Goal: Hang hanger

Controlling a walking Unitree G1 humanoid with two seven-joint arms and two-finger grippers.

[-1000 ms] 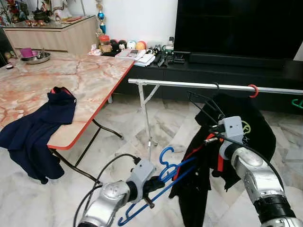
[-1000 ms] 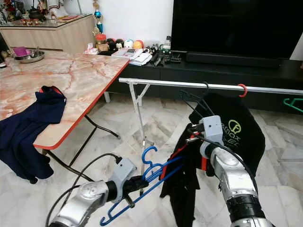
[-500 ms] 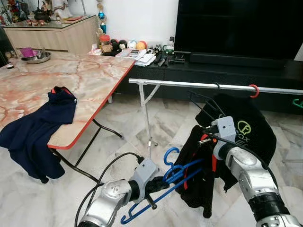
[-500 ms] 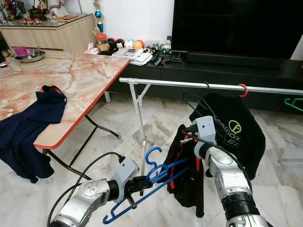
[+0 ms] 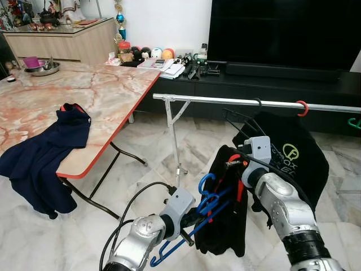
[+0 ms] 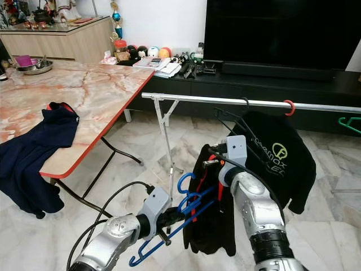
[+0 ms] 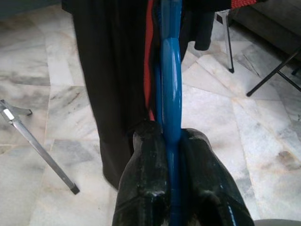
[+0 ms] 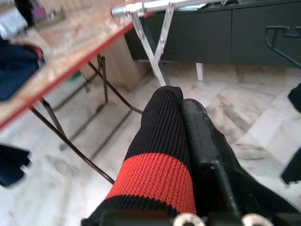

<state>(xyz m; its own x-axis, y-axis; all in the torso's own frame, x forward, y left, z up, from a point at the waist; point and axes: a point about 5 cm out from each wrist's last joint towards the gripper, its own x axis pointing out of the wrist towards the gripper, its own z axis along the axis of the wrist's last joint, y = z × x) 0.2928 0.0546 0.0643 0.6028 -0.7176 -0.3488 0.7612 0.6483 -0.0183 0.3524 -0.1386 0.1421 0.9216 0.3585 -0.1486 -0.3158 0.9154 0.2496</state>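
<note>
The blue plastic hanger [image 5: 194, 223] sits low in front of the robot, clamped in the left tool [image 5: 194, 217], its hook curling up in front of the left edge of the black garment with red trim [image 5: 225, 209] that the right tool [image 5: 236, 164] holds up by its ribbed collar. Behind them runs the silver metal clothes rail [image 5: 237, 102], already carrying a black printed shirt [image 5: 293, 155] on a red hanger and an empty dark hanger. To the robot's left, a navy shirt [image 5: 45, 152] drapes off the marble-patterned worktop [image 5: 107, 96].

In the left wrist view, both black fingers [image 7: 146, 183] press tight on the blue bar, with the dark cloth hanging just beyond.

In the right wrist view, the tool is closed on the black-and-red ribbed collar [image 8: 160, 155], the rail's end and folding leg ahead.

This looks like the dressing step: the garment is beside the hanger, not yet on it. Next, one hanger arm likely needs threading into the neck opening before anything is lifted to the rail.
</note>
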